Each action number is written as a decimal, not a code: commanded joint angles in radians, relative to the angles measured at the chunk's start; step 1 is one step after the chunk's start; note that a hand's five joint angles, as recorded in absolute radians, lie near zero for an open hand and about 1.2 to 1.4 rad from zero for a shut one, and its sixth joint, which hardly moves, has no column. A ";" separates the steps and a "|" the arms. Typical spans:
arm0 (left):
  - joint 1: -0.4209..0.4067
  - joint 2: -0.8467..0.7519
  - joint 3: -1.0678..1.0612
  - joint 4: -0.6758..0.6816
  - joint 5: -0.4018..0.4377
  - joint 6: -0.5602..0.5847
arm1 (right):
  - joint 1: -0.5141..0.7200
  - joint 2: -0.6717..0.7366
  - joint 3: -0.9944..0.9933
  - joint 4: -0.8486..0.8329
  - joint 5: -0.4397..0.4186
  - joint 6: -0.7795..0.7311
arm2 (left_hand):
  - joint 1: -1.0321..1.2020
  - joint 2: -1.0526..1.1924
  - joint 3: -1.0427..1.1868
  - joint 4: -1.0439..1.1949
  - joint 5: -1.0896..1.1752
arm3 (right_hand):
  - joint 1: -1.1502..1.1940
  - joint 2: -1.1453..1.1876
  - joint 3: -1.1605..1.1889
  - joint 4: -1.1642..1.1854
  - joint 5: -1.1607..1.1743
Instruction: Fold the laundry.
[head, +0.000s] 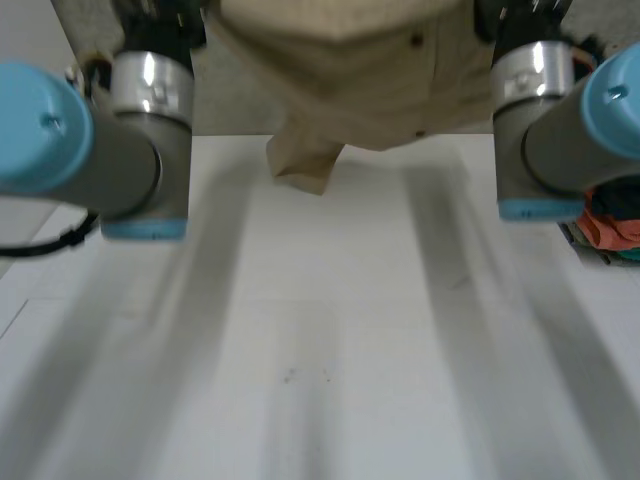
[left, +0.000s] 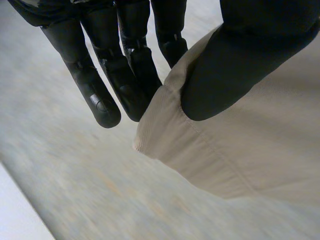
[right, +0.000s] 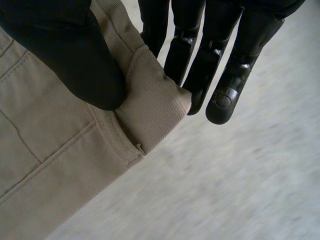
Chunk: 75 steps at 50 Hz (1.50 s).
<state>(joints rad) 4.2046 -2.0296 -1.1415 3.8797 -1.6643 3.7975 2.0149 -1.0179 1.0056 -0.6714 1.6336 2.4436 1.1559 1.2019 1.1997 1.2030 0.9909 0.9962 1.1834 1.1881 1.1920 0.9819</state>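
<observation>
Both thumbs press a beige twill garment (head: 350, 70) against straight black fingers (left: 105, 107): the left hand (left: 240, 60) pinches a hemmed corner, the right hand (right: 75, 55) a seamed corner. Between the grey arms, the garment hangs above the white table (head: 320, 330).

tan garment (head: 350, 70): top cut off at edge | coloured pile (head: 612, 228): partly behind right arm (head: 545, 150)
</observation>
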 joint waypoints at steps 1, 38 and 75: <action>-0.012 0.009 -0.311 -0.014 -0.002 -0.024 | 0.002 0.050 0.163 0.221 0.022 -0.008 | 0.240 0.194 0.197 0.193 0.231 | 0.400 0.213 0.208 0.204 0.240; -0.235 0.384 -0.774 -0.813 -0.175 -0.090 | -0.015 -0.349 0.913 0.825 -0.032 -0.150 | -0.883 -0.929 -0.927 -0.930 -0.893 | 0.400 0.213 0.208 0.204 0.240; 0.092 -0.595 0.430 -0.680 0.620 -0.035 | -0.036 -0.301 0.961 0.641 -0.089 -0.046 | -0.705 -0.751 -0.749 -0.752 -0.714 | 0.400 0.213 0.208 0.204 0.240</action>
<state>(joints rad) 4.2935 -2.5041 -0.8270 3.2251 -1.0983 3.7621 1.9789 -1.3477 1.9661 -0.0162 1.5432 2.3987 0.3279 0.3243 0.3223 0.3252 0.1534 0.9962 1.1834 1.1894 1.1920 0.9819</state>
